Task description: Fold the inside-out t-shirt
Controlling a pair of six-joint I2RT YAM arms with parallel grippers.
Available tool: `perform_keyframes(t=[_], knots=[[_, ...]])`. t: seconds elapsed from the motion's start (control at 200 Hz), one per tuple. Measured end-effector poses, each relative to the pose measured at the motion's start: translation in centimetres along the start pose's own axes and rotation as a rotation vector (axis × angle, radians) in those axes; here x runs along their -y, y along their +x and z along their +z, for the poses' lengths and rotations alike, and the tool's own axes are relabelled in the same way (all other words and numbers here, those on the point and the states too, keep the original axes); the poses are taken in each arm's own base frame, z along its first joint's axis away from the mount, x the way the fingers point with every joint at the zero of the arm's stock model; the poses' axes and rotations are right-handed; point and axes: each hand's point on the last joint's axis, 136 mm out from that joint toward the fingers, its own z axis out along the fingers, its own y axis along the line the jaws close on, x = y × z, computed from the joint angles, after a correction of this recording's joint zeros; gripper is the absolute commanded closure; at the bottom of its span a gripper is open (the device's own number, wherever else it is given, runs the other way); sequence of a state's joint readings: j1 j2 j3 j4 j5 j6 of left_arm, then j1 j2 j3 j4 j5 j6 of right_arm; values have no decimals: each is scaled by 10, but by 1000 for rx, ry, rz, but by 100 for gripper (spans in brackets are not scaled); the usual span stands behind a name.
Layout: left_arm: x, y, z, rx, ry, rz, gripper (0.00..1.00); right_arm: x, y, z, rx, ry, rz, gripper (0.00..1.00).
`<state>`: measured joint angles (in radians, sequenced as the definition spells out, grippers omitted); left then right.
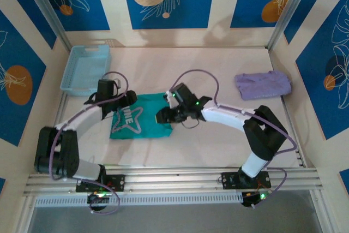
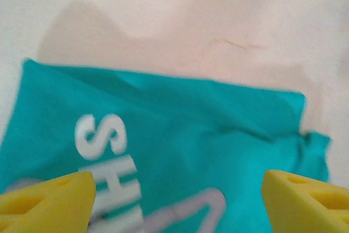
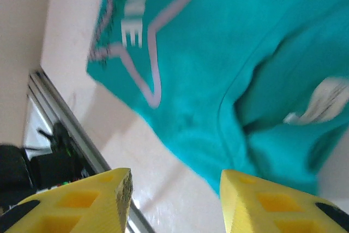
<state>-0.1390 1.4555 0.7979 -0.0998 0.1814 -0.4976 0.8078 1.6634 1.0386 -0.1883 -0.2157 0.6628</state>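
Note:
The inside-out t-shirt lies flat on the table as a folded teal rectangle, with white lettering and a pale star outline showing. My left gripper hovers over its upper left part. In the left wrist view the gripper is open, its yellow fingertips wide apart above the printed cloth. My right gripper is at the shirt's right edge. In the right wrist view it is open with nothing between the fingers, above bare table just off the hem of the shirt.
A light blue basket stands at the back left. A folded lavender garment lies at the back right. The aluminium rail runs along the near edge and shows close to the right gripper as a rail.

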Motion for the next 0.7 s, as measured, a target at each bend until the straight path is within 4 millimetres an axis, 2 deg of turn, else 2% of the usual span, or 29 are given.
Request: perform_keyframes(t=[0.05, 0.125, 0.21, 0.31, 0.405, 0.51, 0.59, 0.7], knots=[[-9, -3, 12, -17, -16, -19, 21, 1, 14, 12, -38, 6, 14, 54], [-18, -1, 26, -55, -27, -39, 22, 8, 21, 27, -66, 18, 41, 55], [-24, 10, 38, -105, -28, -56, 23, 25, 20, 40, -83, 53, 83, 57], [-25, 27, 39, -132, -2, -63, 23, 50, 9, 48, -89, 111, 140, 57], [-19, 43, 29, -124, 43, -63, 23, 68, -17, 43, -54, 142, 174, 57], [0, 80, 13, -144, 110, -47, 23, 91, -60, 34, 13, 188, 189, 57], [32, 120, 1, -185, 194, -3, 23, 109, -94, 26, 64, 217, 190, 57], [82, 177, -15, -276, 318, 86, 23, 123, -139, 10, 129, 221, 178, 57]])
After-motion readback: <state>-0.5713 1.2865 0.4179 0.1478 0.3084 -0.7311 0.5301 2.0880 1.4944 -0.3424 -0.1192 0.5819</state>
